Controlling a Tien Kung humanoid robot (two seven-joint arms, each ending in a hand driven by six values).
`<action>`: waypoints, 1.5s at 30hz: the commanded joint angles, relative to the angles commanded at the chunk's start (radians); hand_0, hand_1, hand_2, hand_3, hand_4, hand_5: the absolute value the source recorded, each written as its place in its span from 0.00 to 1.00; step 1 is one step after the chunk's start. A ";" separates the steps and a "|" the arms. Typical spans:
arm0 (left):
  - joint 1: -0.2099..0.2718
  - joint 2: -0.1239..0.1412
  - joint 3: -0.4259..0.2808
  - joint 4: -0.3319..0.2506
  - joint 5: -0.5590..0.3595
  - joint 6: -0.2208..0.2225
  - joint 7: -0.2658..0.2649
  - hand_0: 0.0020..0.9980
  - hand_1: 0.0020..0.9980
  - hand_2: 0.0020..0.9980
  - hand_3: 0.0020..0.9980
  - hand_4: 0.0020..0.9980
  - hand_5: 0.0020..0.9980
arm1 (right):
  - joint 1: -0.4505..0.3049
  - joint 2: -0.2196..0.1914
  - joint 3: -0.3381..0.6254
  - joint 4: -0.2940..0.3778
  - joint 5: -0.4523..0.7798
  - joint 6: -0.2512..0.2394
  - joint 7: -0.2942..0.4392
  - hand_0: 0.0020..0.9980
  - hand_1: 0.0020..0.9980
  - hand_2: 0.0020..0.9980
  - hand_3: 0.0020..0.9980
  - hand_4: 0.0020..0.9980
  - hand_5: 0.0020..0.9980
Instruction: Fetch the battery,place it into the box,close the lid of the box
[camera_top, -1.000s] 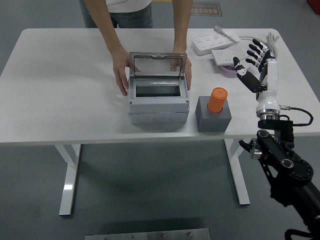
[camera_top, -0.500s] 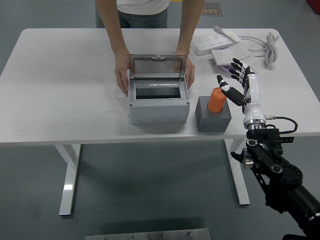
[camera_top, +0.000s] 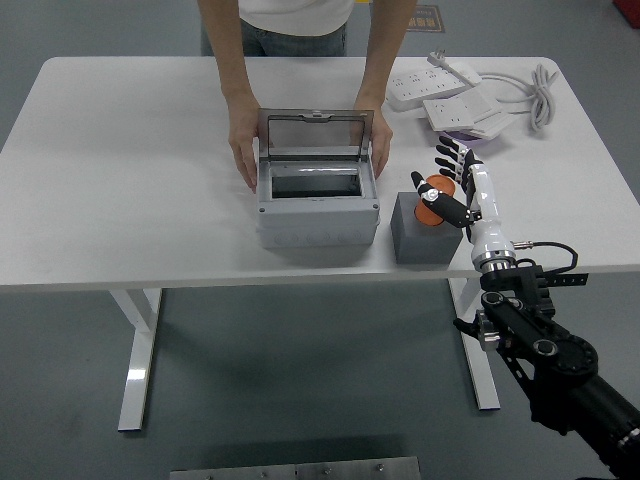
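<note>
1. Step in hand: I judge this to be the fetch stage. My right hand (camera_top: 447, 186) is at the orange battery (camera_top: 432, 200), fingers spread around it, thumb on the near-left side; I see no closed grasp yet.
2. Location of the task item: the battery stands upright in a grey holder block (camera_top: 423, 231), just right of the box (camera_top: 317, 205), near the table's (camera_top: 120, 180) near edge.
3. Box condition: its clear lid (camera_top: 316, 135) stands raised at the far side and the cavity is open. A person at the far side steadies the box, one hand (camera_top: 242, 150) on the left wall and the other hand (camera_top: 379, 148) on the right.
4. Next move, in my judgement: curl the fingers onto the battery, lift it straight up out of the block, then carry it left over the open cavity.
5. Count: one battery, one holder block, one box, two white power strips (camera_top: 440, 85) at the far right, one robot hand in view. My left arm is not visible.
</note>
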 joint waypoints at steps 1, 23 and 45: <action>0.000 0.000 0.000 0.000 0.001 0.000 0.000 0.85 0.89 0.83 0.84 0.93 0.95 | 0.000 -0.001 -0.004 0.001 0.000 0.000 -0.002 0.79 0.79 0.81 0.84 0.79 0.16; -0.011 -0.005 0.013 0.001 0.009 0.000 0.000 0.85 0.89 0.82 0.84 0.91 0.93 | 0.005 -0.016 -0.060 -0.033 0.012 0.009 -0.020 0.78 0.79 0.78 0.83 0.78 0.17; -0.014 -0.005 0.023 0.003 0.014 0.011 -0.009 0.85 0.89 0.82 0.84 0.91 0.91 | 0.010 -0.019 -0.075 -0.035 0.032 -0.007 -0.013 0.72 0.75 0.75 0.81 0.75 0.16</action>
